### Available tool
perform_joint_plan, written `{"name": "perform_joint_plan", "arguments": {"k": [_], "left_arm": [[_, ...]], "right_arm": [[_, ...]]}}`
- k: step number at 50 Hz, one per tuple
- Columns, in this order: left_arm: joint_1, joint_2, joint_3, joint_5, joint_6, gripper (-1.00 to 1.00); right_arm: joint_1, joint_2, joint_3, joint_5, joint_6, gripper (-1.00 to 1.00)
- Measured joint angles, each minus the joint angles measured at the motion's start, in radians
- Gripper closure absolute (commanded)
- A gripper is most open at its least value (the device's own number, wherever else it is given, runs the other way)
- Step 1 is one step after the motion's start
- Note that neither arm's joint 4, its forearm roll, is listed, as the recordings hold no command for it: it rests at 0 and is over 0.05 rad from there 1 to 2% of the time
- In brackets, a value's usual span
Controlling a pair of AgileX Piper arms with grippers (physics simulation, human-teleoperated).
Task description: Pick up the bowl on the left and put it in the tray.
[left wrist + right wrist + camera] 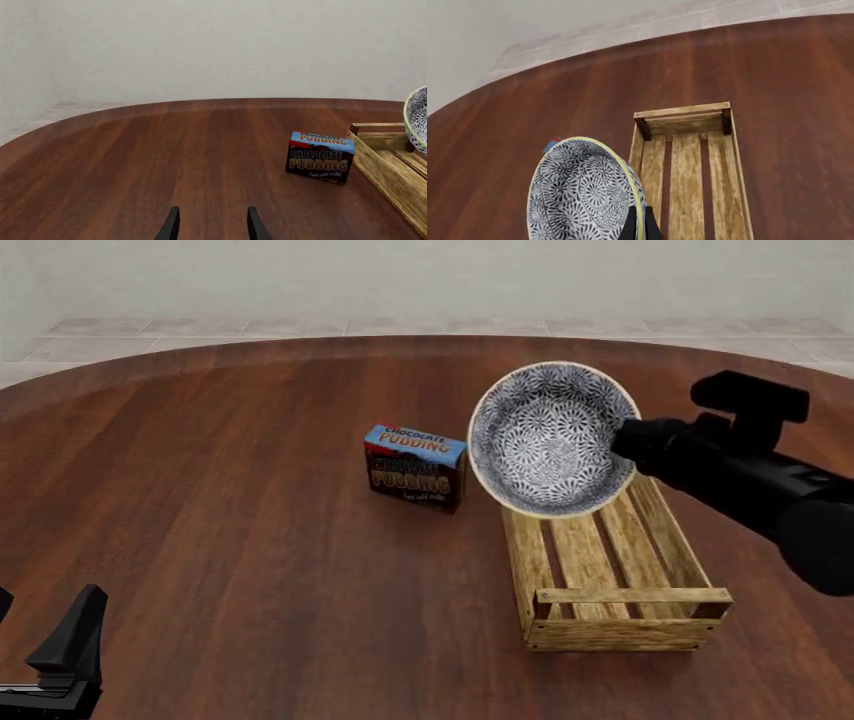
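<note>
— Where was the bowl [550, 440]?

— Off the table [240, 560], tipped nearly on edge with its patterned inside facing the front camera; it hung over the far end of the tray [607, 575], its lower rim overlapping the slats in that view; whether it touched the wood I could not tell.

— And the right gripper [627, 440]?

— Pinched on the bowl's right rim; in the right wrist view the two dark fingertips [628, 227] straddled the cream edge, one either side, though the frame's edge cut most of them off; the bowl also covered nearly all of the pudding box [415, 467] there, leaving only a sliver of blue and red.

— The left gripper [211, 225]?

— Spread apart with nothing between its fingers, low over bare wood well short of the box; the front view showed only part of it at the lower left corner.

— What did the left wrist view catch of the rest?

— The pudding box whole, standing just beside the tray; only one corner of the tray and a slice of the bowl's rim and patterned inside, both cut by the frame.
</note>
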Motion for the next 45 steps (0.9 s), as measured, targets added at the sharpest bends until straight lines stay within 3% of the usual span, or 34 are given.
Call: {"name": "perform_joint_plan", "arguments": {"k": [45], "left_arm": [[0.000, 0.000, 0.000, 0.000, 0.000, -1.00]], "right_arm": [[-0.109, 0.175, 0.076, -0.148, 0.166, 1.00]]}}
